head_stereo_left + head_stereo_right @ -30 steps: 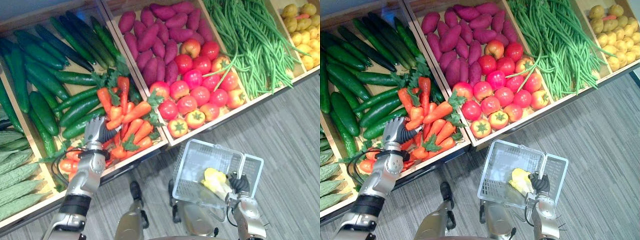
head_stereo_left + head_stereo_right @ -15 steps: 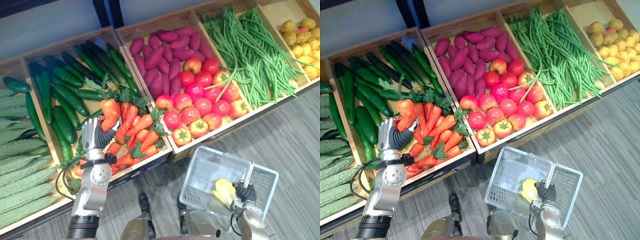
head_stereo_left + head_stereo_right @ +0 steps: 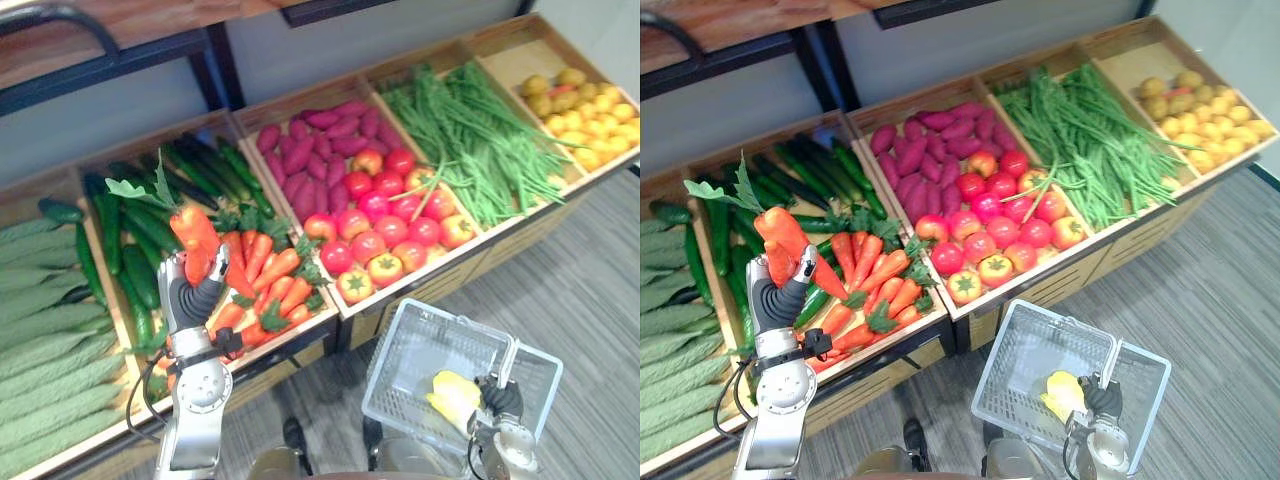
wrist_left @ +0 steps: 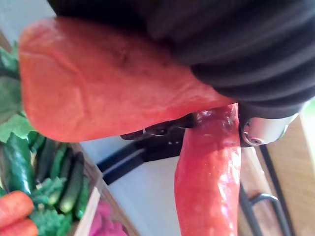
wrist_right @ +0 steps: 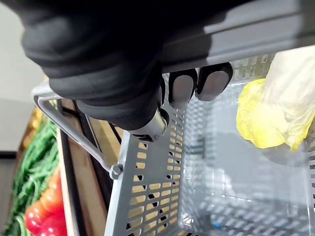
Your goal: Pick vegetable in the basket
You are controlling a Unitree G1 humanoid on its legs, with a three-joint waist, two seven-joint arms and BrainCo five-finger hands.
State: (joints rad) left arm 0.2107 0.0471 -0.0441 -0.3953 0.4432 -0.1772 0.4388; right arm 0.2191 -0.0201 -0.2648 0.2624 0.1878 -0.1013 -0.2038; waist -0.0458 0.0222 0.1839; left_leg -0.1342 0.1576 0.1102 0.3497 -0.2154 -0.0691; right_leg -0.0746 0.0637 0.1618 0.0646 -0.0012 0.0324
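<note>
My left hand [image 3: 190,298] is shut on an orange carrot [image 3: 193,232] with green leaves, held upright above the carrot crate [image 3: 262,275]. In the left wrist view the carrot [image 4: 98,83] lies against the hand's dark cover [image 4: 221,44], and a second orange carrot piece [image 4: 209,182] sits beside it. At the lower right my right hand [image 3: 500,400] is shut on the handle [image 5: 246,34] of a grey plastic basket [image 3: 410,350]. Its fingers [image 5: 197,83] curl under the handle. A yellow vegetable [image 5: 275,108] lies in the basket.
Along a wooden stand are crates of bitter gourds [image 3: 40,340], cucumbers [image 3: 150,200], purple sweet potatoes [image 3: 310,155], tomatoes [image 3: 385,220], green beans [image 3: 470,140] and yellow potatoes [image 3: 585,100]. A dark shelf rail [image 3: 100,60] runs above. Grey floor lies to the right of the basket.
My left hand has lifted the carrot up out of the carrot crate. The camera has tilted upward, so the stand sits lower in view. The right hand keeps the basket.
</note>
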